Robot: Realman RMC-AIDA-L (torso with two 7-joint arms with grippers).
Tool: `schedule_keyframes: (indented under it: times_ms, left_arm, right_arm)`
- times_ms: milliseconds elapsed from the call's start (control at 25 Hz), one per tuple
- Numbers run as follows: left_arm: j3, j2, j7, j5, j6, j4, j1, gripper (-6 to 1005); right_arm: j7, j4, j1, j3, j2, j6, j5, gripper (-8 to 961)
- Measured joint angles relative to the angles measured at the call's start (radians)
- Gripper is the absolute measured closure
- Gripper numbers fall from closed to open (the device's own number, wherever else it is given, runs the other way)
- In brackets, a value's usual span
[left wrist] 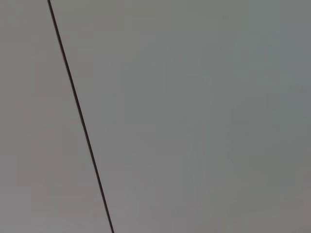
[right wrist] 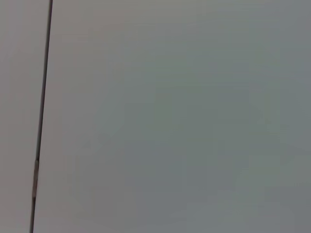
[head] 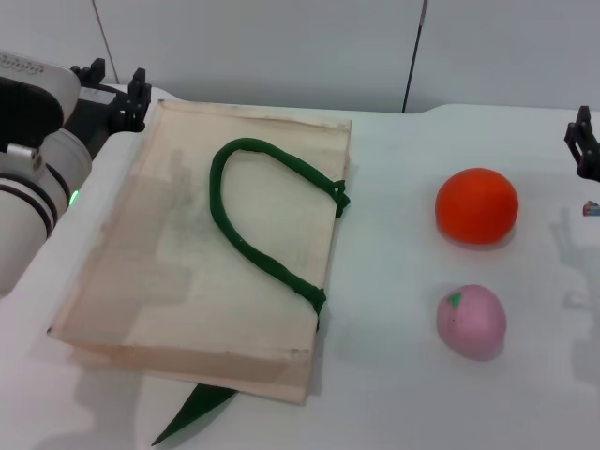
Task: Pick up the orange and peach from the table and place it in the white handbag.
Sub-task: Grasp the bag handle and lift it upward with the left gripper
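Altogether the head view holds one bag, one orange and one peach, all lying on the white table. The bag lies flat on the robot's left half of the table, one green handle looped across its top face, and a second green strip pokes out from under its near edge. The two fruits sit well apart from the bag on the right half: the orange farther from the robot, the peach nearer, close to each other but not touching, the peach's green mark turned up and to the left. The left gripper hangs at the far left corner of the bag, by the table's edge, its dark fingers standing a little apart with nothing between them. The right gripper shows only as a dark tip at the right edge, beyond the orange; whether its fingers are spread cannot be told. Both wrist views show none of this: each gives only a plain grey wall crossed by one thin dark seam, with no fruit, bag or fingers in them
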Motion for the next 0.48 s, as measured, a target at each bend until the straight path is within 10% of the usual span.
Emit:
schedule_keyframes:
  times_ms: [480]
  left_arm:
    - [-0.003,-0.001,-0.002,0.000,0.001,-0.003,-0.002,528]
  right_arm:
    - [0.000,0.001,0.002,0.000,0.000,0.000,0.000,105]
